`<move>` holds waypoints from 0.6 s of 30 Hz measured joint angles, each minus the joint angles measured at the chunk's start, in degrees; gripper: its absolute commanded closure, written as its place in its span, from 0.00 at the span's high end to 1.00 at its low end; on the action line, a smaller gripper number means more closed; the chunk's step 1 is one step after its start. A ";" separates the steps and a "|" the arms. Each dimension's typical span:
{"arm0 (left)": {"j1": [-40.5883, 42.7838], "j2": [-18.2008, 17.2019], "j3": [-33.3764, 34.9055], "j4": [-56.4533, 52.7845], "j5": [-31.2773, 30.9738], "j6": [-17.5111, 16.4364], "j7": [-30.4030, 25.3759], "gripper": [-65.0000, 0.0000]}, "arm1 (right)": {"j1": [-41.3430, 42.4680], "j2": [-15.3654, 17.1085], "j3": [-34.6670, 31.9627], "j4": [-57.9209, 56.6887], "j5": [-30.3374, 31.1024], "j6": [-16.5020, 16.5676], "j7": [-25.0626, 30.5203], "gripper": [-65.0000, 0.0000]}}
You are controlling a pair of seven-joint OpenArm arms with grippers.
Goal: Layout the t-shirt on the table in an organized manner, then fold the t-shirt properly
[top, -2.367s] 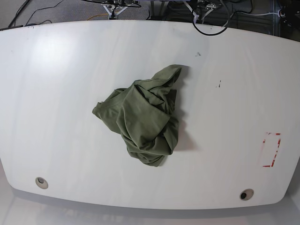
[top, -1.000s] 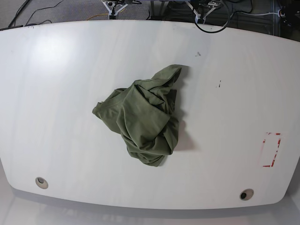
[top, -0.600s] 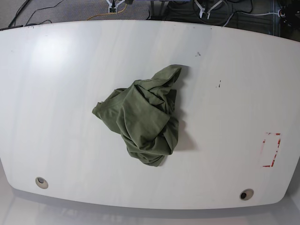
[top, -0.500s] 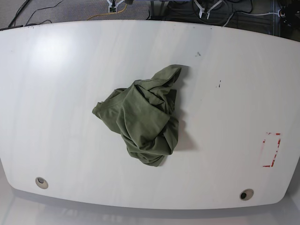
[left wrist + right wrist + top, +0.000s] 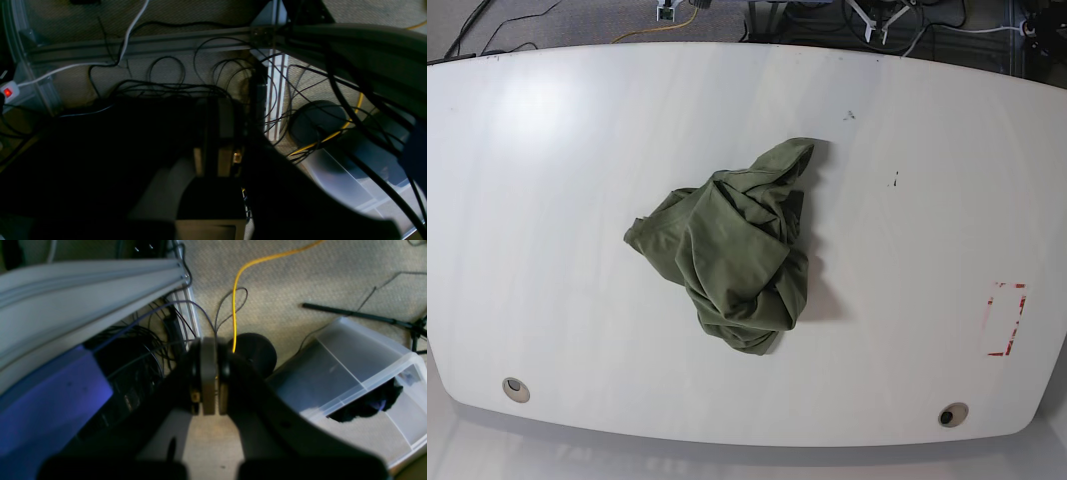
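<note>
Right now I see the t-shirt [image 5: 732,255] lying crumpled in a heap near the middle of the worktop [image 5: 547,200], one olive-green lobe poking up toward the far edge and a flatter flap spreading toward the left of the base view. Nothing touches the cloth; neither arm reaches over the white surface. To the right of the base view, well apart from the shirt, sits the red dashed rectangle [image 5: 1005,320], and the two round grommet holes lie near the front edge, one at the left [image 5: 515,388] and one at the right [image 5: 952,414]. A small dark speck [image 5: 893,181] marks the surface between the shirt and the red mark. From the right wrist camera I look down past the right end effector [image 5: 208,380], whose jaws are pressed together with nothing between them, onto beige carpet, where a yellow cable [image 5: 240,276] runs beside a clear plastic bin [image 5: 353,373]. The left wrist camera is very dark; I can make out the left end effector [image 5: 217,146] with its jaws drawn together and nothing in them, hanging over a tangle of black cables [image 5: 166,86] and an aluminium rail [image 5: 143,45] on the floor. Both cameras point at the floor beyond the worktop, so the shirt is visible only from the base camera.
</note>
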 measured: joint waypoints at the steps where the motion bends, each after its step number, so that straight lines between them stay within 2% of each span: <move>1: 0.72 0.15 -0.26 0.98 0.00 -0.02 -0.11 0.06 | -0.79 0.00 0.02 1.27 0.00 -0.04 -0.02 0.01; 10: 6.27 0.00 -1.84 8.79 0.02 -0.66 0.15 0.06 | -7.74 0.00 0.17 10.99 0.00 -0.17 -0.09 0.01; 15: 9.70 0.00 -1.88 13.40 0.00 -3.50 0.00 0.06 | -11.98 0.00 0.17 17.00 0.00 -0.15 -0.22 0.01; 18: 12.00 0.17 -1.86 16.39 0.04 -3.91 0.20 0.06 | -14.36 0.00 0.15 20.74 0.00 -0.17 -0.72 0.01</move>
